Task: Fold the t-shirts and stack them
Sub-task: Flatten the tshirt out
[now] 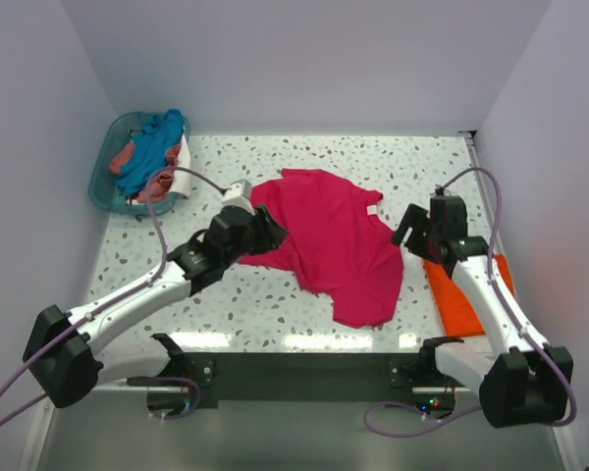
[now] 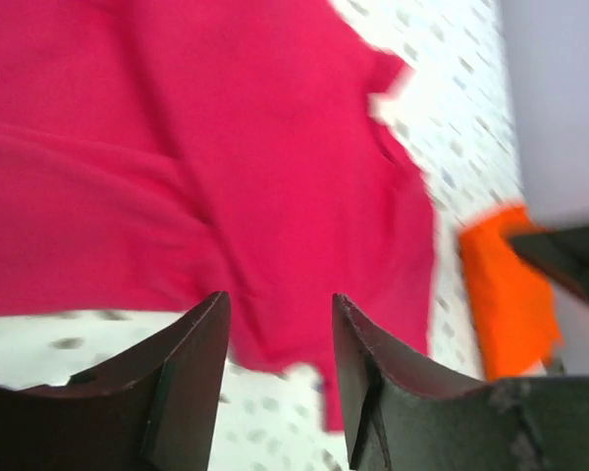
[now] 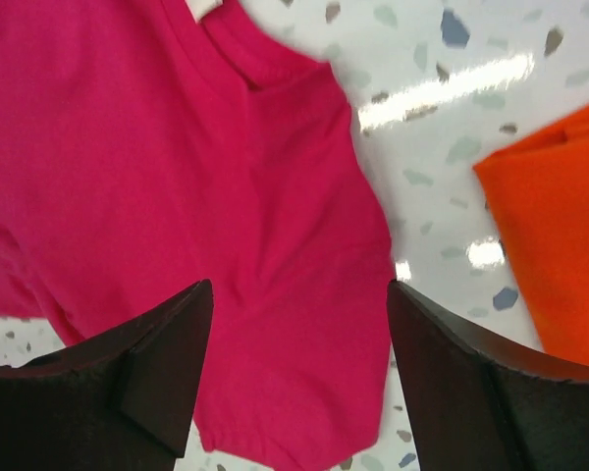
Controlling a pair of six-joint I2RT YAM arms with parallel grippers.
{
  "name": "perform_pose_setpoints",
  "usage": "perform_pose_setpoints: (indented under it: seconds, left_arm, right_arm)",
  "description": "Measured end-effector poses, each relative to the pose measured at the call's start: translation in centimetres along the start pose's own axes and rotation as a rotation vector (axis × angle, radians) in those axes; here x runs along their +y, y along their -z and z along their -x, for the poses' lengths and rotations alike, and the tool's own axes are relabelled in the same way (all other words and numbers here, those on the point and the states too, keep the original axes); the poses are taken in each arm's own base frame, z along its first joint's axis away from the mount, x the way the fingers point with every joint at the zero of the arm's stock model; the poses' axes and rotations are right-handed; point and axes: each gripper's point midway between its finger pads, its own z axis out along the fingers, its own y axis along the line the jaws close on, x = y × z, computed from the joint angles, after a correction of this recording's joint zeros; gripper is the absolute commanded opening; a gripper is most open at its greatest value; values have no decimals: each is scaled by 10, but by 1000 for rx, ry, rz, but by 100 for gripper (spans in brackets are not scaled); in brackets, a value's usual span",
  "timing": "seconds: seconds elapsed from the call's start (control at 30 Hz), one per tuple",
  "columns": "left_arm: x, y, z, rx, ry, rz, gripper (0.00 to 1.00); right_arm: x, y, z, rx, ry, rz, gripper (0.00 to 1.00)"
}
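Magenta t-shirt [image 1: 339, 245] spread rumpled across mid-counter [image 1: 236, 304], folded orange t-shirt [image 1: 466, 294] at right. Left gripper [image 1: 267, 234] over its left edge, fingers apart, empty; right gripper [image 1: 408, 232] likewise open by the right sleeve. Best to pinch opposite edges squarely, then pull flat before folding.
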Motion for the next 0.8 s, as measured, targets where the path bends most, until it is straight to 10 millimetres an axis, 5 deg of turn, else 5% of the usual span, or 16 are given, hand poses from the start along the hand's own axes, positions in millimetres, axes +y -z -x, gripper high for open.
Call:
perform_pose_setpoints:
  seconds: [0.17,0.4,0.63,0.8]
  left_arm:
    - [105,20,46,-134,87,340,48]
    - [214,37,34,-102,190,654,42]
    - [244,24,2,6,216,711,47]
    - [244,5,6,1,209,663,47]
  right_arm:
    - [-6,7,-55,75,-16,48,68]
    - [1,11,-101,177,-3,79,59]
    - [-7,11,-116,194,-28,73,59]
    - [-14,7,-127,217,-32,56,59]
